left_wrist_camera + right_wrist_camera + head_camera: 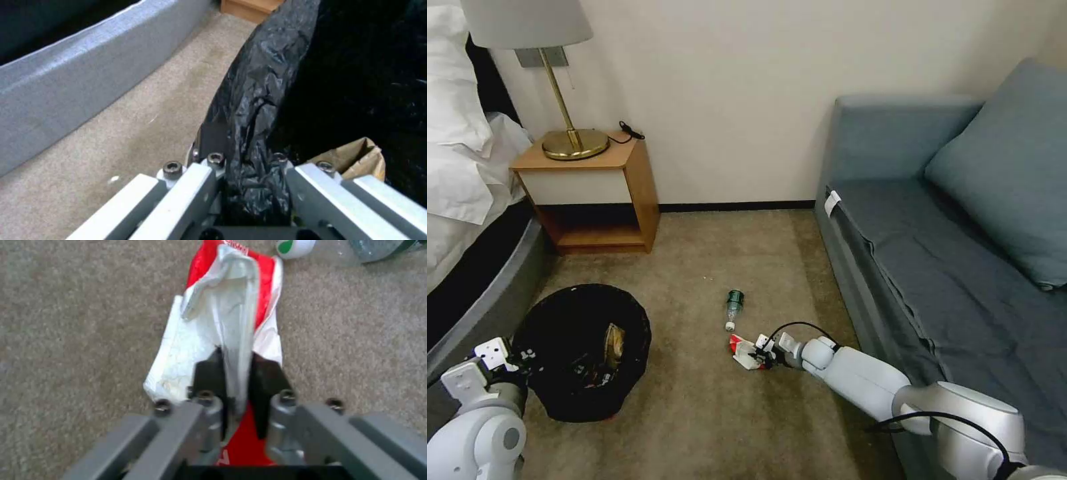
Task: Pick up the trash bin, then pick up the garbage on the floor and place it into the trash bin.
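The round black trash bin (pixel 584 350) with its glossy bag liner stands on the carpet at lower left. My left gripper (pixel 524 357) is shut on the bin's lined rim (pixel 253 140). A tan paper bag (pixel 356 160) lies inside the bin (pixel 613 343). In the middle of the floor my right gripper (pixel 760 357) is shut on a raised fold of the red-white packet (pixel 231 316), which lies on the carpet (pixel 740 351). A small clear bottle (pixel 733 308) with a green label lies just beyond the packet, its white cap (pixel 294 246) toward the packet.
A grey-blue sofa (pixel 960 253) runs along the right, close to my right arm. A wooden nightstand (pixel 594 193) with a brass lamp (pixel 564 100) stands at the back left. The bed's grey base (pixel 80 76) borders the bin on the left.
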Controlling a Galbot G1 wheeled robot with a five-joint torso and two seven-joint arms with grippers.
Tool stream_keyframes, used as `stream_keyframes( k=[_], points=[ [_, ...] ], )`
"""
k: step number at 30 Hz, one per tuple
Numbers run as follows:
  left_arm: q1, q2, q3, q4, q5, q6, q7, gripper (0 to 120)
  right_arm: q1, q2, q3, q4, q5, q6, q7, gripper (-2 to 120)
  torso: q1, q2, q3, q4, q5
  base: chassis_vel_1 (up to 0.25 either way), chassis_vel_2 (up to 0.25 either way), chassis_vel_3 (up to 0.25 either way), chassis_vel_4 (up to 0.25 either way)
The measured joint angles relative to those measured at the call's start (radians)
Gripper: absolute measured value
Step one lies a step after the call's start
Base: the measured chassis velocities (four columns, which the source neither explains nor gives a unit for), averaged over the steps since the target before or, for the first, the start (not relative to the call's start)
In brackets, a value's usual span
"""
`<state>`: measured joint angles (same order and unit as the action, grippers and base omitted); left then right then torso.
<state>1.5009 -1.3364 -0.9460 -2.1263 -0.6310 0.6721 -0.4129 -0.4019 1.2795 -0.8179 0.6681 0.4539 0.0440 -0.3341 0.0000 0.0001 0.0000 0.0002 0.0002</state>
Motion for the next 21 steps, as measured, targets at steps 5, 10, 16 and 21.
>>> stream_keyframes(
  k=[5, 10, 16, 21],
  points=[
    [-0.001, -0.003, 0.005, -0.002, 0.003, 0.003, 0.0, 3, 0.0, -0.048, -0.008, 0.074, 0.021, -0.009, 0.008, 0, 0.0, 0.0, 0.0, -0.0002, -0.0001, 0.0, 0.0, 0.0, 0.0],
    [-0.001, 0.001, 0.0, -0.007, 0.001, 0.004, -0.001, 3, 0.001, -0.107, -0.008, 0.166, 0.041, -0.018, 0.03, 0, 0.0, 0.0, 0.0, -0.0003, 0.0, 0.0, 0.0, 0.0, 0.0],
    [-0.005, 0.007, -0.003, -0.007, -0.003, 0.006, -0.004, 3, 0.068, -0.242, 0.062, 0.405, 0.093, -0.037, 0.102, 0, 0.0, 0.0, 0.0, -0.0008, -0.0004, 0.0, 0.0, 0.0, 0.0],
    [-0.008, 0.007, 0.002, -0.007, -0.004, 0.008, -0.003, 3, 0.125, -0.298, 0.112, 0.674, 0.207, -0.109, 0.165, 0, 0.0, 0.0, 0.0, -0.0003, -0.0005, 0.0, 0.0, 0.0, 0.0]
  ],
)
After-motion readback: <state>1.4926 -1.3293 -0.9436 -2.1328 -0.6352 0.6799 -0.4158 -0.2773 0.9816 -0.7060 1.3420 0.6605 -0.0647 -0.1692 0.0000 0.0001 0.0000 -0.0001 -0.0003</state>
